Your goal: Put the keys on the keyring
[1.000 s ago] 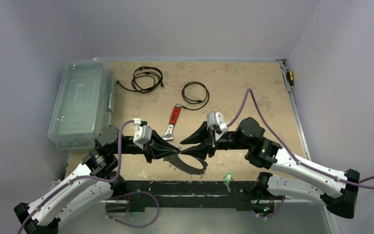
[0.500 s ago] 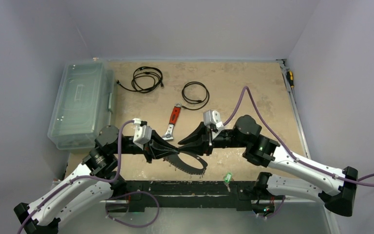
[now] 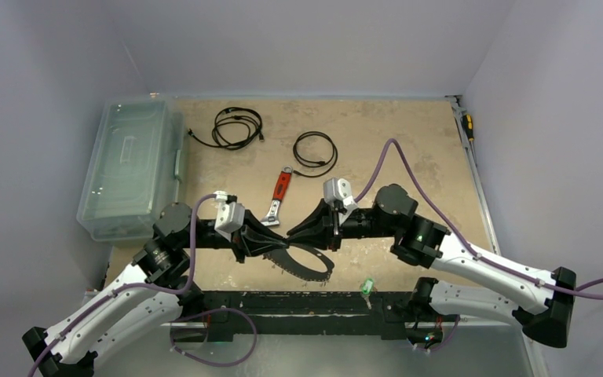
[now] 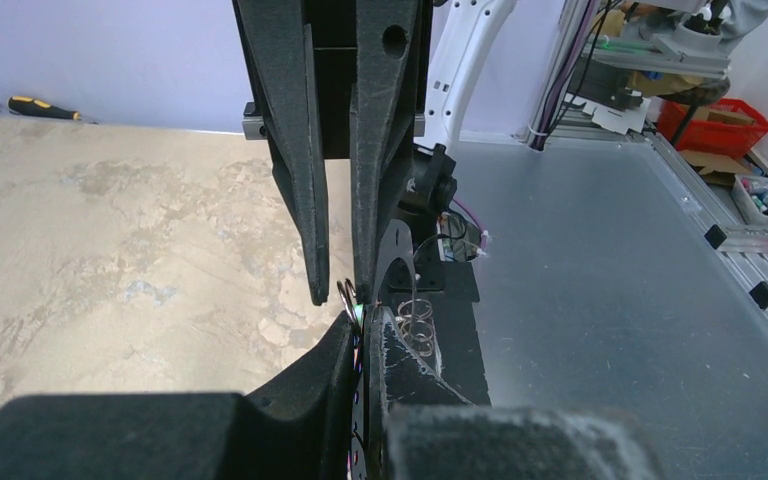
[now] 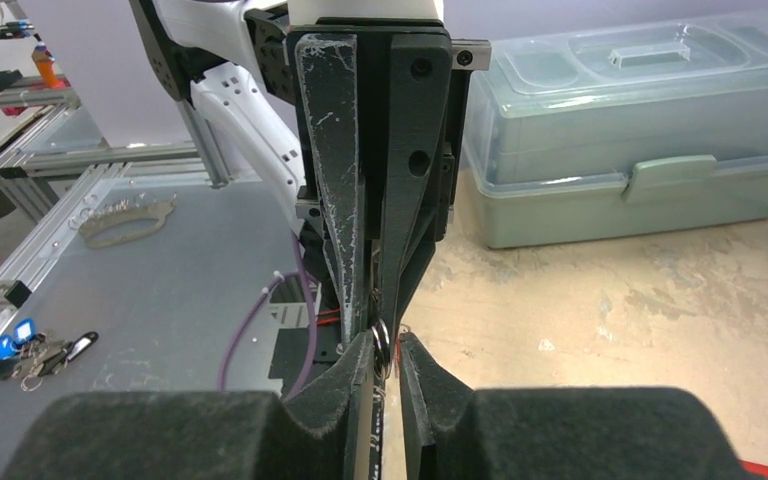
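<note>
The keyring (image 3: 308,264) is a thin oval loop hanging over the table's near edge, dark along its lower side. My left gripper (image 3: 281,242) is shut on its left end, pinching it edge-on in the left wrist view (image 4: 368,316). My right gripper (image 3: 292,234) meets it tip to tip. Its jaws stand a narrow gap apart (image 5: 390,345) around a small metal ring (image 5: 381,338) at the left gripper's tips. That small ring (image 4: 347,295) also shows in the left wrist view. A green-headed key (image 3: 367,286) lies on the black base bar, apart from both grippers.
A clear plastic box (image 3: 129,169) stands at the table's left. Two black coiled cables (image 3: 237,126) (image 3: 316,149) lie at the back, and a red-handled wrench (image 3: 280,192) just beyond the grippers. A screwdriver (image 3: 466,126) rests on the right rim.
My right gripper has slid a little left toward the left gripper, and its jaws have narrowed around the small ring. The left arm has not moved.
</note>
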You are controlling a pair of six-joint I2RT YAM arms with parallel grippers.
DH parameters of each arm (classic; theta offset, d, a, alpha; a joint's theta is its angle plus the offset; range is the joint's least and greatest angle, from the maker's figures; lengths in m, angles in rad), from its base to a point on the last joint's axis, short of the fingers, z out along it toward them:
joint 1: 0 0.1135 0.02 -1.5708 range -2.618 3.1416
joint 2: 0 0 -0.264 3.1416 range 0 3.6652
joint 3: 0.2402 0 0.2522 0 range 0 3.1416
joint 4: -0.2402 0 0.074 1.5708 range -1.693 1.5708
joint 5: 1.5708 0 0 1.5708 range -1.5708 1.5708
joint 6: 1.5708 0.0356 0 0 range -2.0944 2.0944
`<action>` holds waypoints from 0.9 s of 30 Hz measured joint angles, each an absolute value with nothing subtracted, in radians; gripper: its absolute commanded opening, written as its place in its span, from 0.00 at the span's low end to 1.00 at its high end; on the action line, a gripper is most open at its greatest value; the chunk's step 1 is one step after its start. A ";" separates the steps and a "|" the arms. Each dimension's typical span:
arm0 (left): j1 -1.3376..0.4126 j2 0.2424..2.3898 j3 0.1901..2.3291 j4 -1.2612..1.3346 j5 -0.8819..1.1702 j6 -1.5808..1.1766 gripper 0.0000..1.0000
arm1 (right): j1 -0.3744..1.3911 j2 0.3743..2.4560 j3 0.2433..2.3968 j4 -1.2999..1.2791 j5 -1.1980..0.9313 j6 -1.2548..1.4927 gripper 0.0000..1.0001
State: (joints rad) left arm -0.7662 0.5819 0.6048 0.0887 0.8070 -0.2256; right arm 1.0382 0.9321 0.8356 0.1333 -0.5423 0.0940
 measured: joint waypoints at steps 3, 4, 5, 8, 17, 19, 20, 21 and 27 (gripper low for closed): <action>-0.766 0.582 0.601 0.088 0.806 -0.226 0.00 | 1.038 0.952 0.849 0.122 -0.545 0.089 0.11; -0.766 0.582 0.600 0.088 0.805 -0.226 0.00 | 1.038 0.959 0.853 0.119 -0.546 0.087 0.10; -0.766 0.582 0.597 0.087 0.803 -0.226 0.00 | 1.038 0.965 0.856 0.117 -0.549 0.085 0.06; -0.766 0.582 0.595 0.084 0.803 -0.226 0.00 | 1.038 0.976 0.866 0.103 -0.567 0.078 0.00; -0.766 0.582 0.594 0.084 0.805 -0.226 0.08 | 1.038 0.984 0.892 0.060 -0.595 0.040 0.00; -0.766 0.582 0.594 0.084 0.802 -0.225 0.32 | 1.038 0.984 0.894 0.059 -0.595 0.033 0.00; -0.766 0.582 0.594 0.083 0.800 -0.222 0.51 | 1.038 0.983 0.894 0.059 -0.593 0.028 0.00; -0.767 0.582 0.594 0.078 0.802 -0.224 0.60 | 1.037 0.982 0.894 0.057 -0.590 0.021 0.00; -0.767 0.567 0.601 0.049 0.754 -0.206 0.66 | 1.036 0.980 0.904 0.014 -0.595 0.017 0.00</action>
State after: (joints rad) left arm -0.7670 0.5674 0.6010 0.0494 0.7544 -0.2058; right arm 1.0359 0.9802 0.9035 0.0143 -0.5949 0.0174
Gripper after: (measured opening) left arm 0.652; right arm 0.008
